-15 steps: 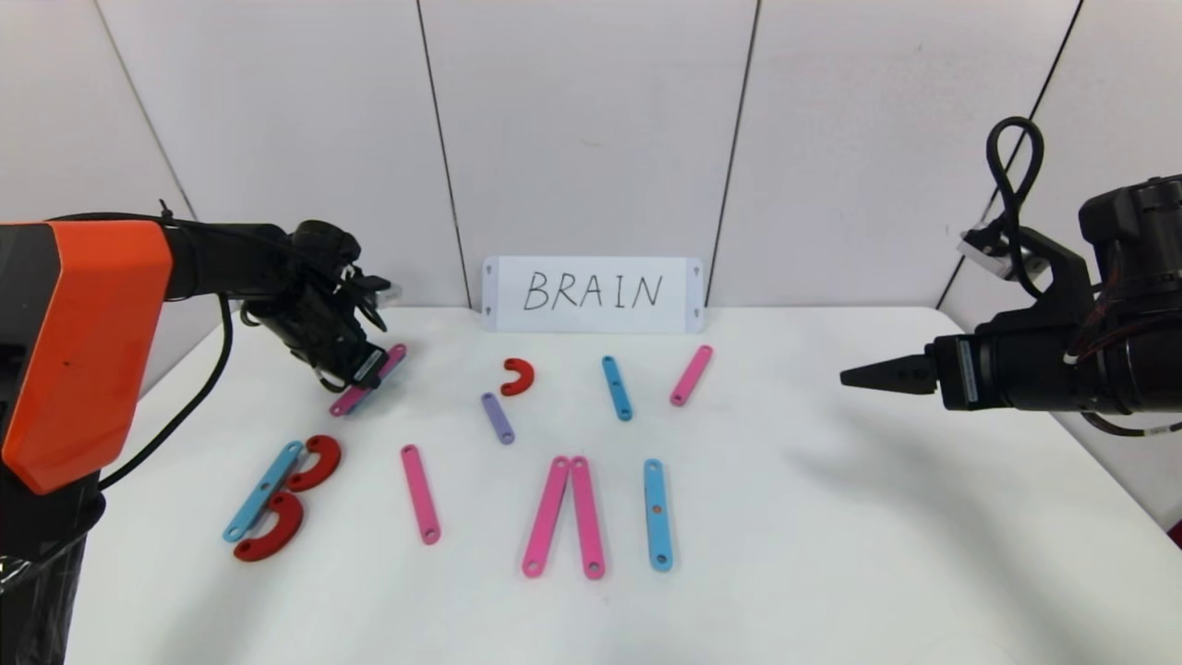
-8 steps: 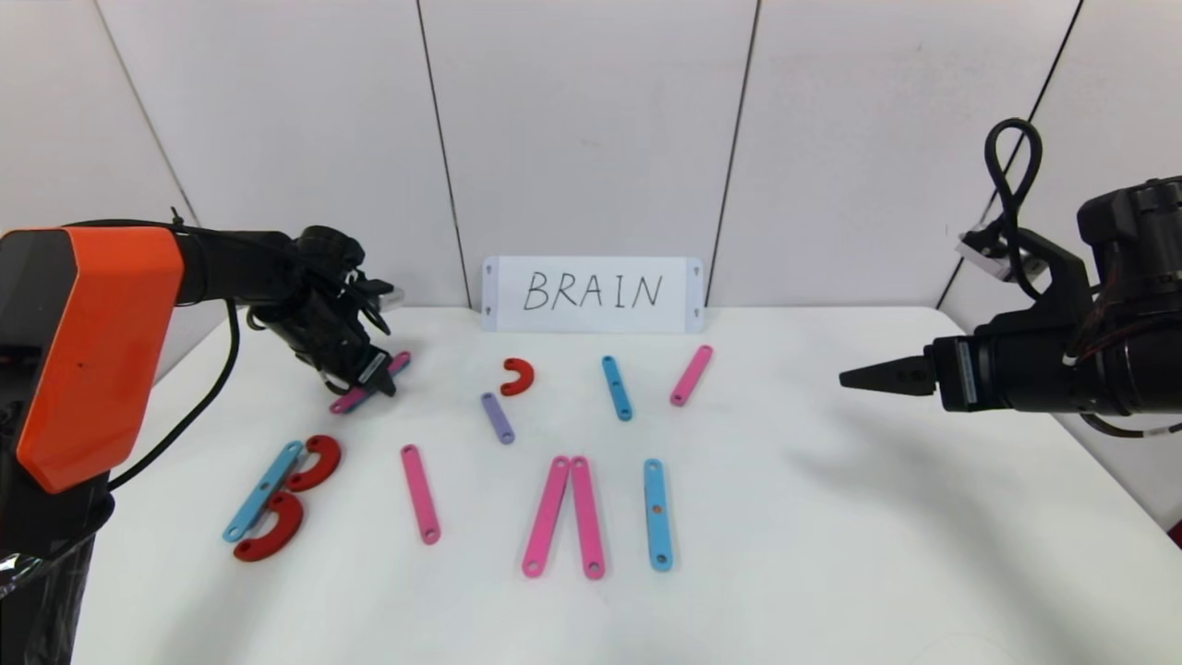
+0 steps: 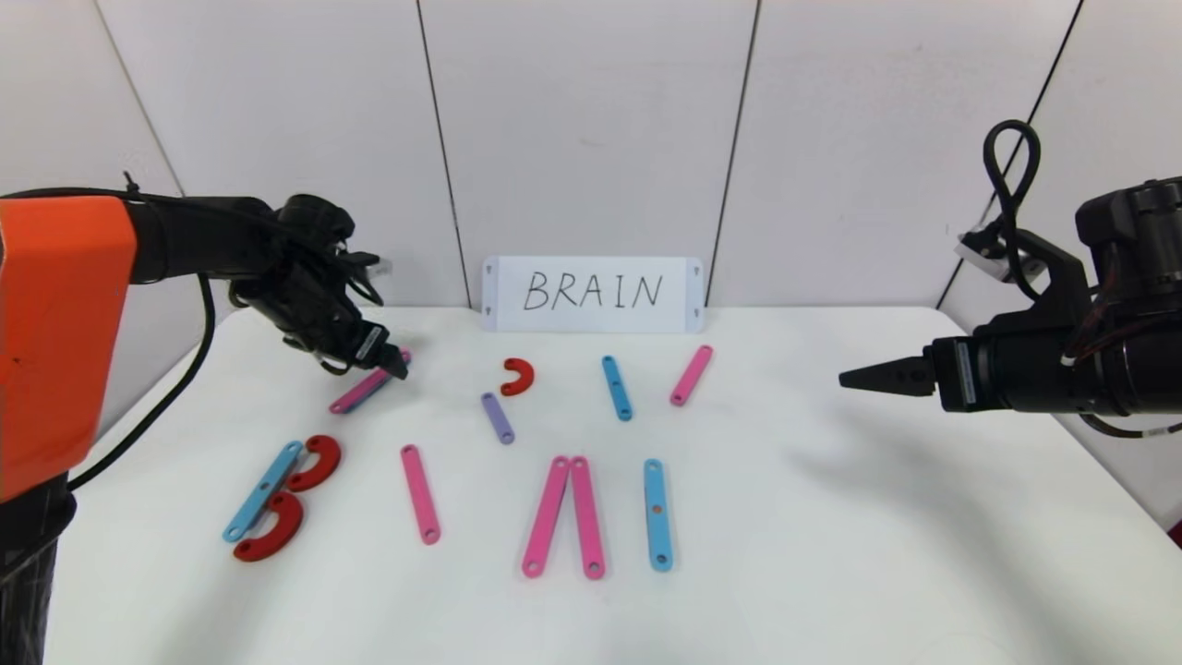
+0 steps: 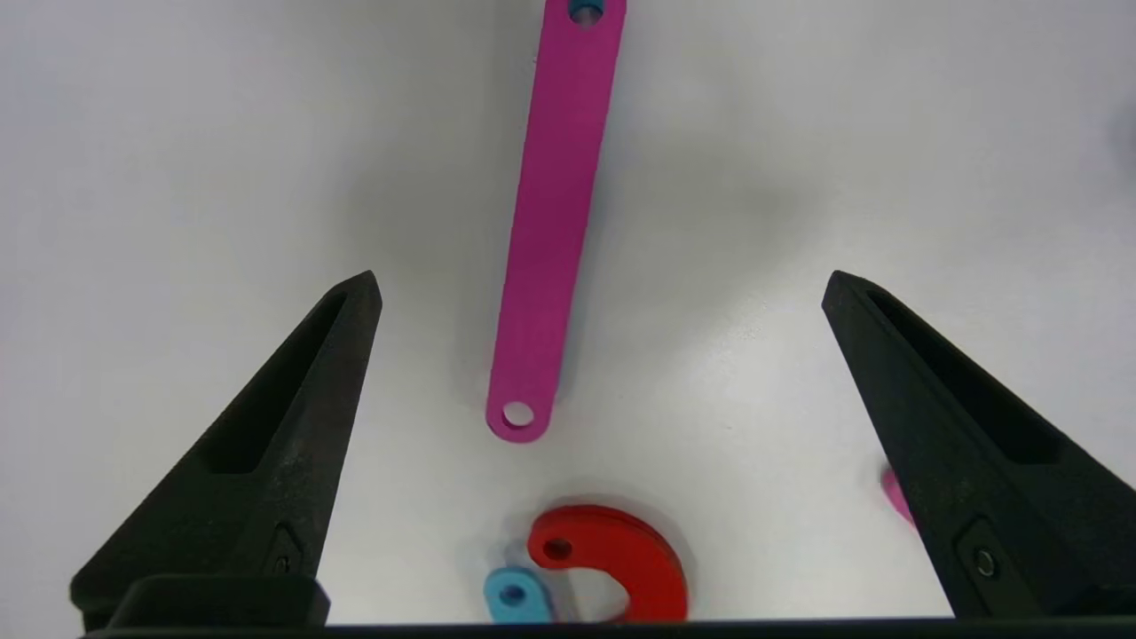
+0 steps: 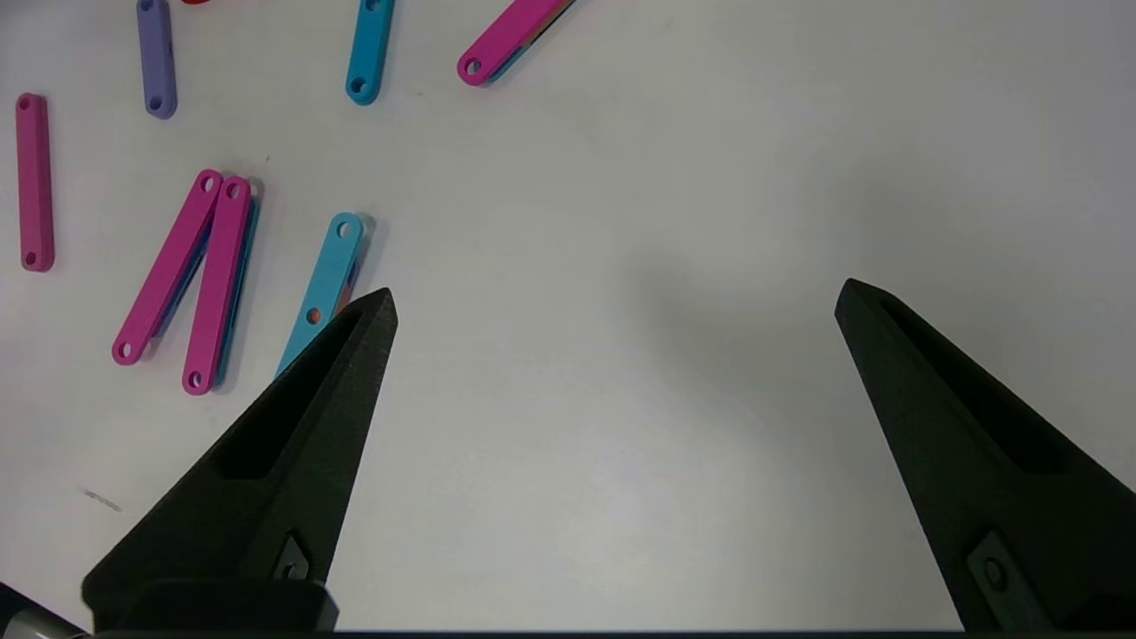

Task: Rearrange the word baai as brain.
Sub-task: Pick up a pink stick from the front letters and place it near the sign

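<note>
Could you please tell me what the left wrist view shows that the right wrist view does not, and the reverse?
Only the left wrist view shows the open left end effector above a pink bar lying free on the table, plus a red arc meeting a blue bar's end.

Only the right wrist view shows the open right end effector, a purple bar and two pink bars side by side.

Both share the white table.

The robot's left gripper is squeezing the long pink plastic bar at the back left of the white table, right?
Not quite. The left gripper is open, its fingers spread on either side of the long pink plastic bar, which lies free on the white table. The left wrist view shows it.
</note>
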`<state>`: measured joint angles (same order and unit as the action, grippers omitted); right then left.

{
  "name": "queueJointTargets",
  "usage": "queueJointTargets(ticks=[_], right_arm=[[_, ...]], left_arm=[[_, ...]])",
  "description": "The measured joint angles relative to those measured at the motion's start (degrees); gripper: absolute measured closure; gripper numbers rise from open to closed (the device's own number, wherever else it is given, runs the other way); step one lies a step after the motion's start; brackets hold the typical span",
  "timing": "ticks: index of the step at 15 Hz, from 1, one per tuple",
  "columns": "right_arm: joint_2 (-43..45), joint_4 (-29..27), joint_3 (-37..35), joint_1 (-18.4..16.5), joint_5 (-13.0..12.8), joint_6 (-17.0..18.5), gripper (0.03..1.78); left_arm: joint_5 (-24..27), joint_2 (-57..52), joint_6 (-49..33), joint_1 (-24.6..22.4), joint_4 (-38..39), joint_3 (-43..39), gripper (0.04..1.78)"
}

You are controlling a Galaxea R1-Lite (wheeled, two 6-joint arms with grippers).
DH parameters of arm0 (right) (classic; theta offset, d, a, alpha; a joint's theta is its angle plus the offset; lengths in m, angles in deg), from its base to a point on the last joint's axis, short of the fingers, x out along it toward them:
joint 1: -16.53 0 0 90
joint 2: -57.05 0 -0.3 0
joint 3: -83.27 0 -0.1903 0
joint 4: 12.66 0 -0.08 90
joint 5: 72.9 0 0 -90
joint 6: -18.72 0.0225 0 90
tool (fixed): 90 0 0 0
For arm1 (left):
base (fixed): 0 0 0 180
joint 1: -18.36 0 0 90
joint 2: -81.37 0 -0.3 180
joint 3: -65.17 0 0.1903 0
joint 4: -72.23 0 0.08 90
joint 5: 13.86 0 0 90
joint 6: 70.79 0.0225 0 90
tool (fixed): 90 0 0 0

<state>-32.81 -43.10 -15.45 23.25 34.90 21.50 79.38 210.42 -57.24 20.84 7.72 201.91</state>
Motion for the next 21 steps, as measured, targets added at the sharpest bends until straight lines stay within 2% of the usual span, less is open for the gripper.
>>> queueJointTargets(ticks=[5,10,12,16,21], right_arm=[[-0.11,-0.01,0.02,0.02,-0.07,0.09,0.08],[-0.24,-0.09,-0.06,0.04,-0.09,0.17,0.08],[-0.33,-0.09,-0.06,0.02,-0.09,0.20,0.08],[-0.60,-0.09,-0.16,0.04,-0.11,0.22,0.08],[-1.13,-0.04,-0.17,0.11,-0.16,0.20,0.08]], left_arm=[[-0.61,-7.17,-20.94,5.35,-8.06,-5.41,0.08],[-6.52,-14.03,-37.73,11.85,-6.07,-17.48,0.08],[-6.99,-16.32,-40.09,13.15,-3.80,-22.88,0.08],[-10.40,-19.21,-42.61,15.93,6.45,-34.24,0.08],[-11.70,-18.99,-43.35,17.97,9.42,-38.88,0.08]])
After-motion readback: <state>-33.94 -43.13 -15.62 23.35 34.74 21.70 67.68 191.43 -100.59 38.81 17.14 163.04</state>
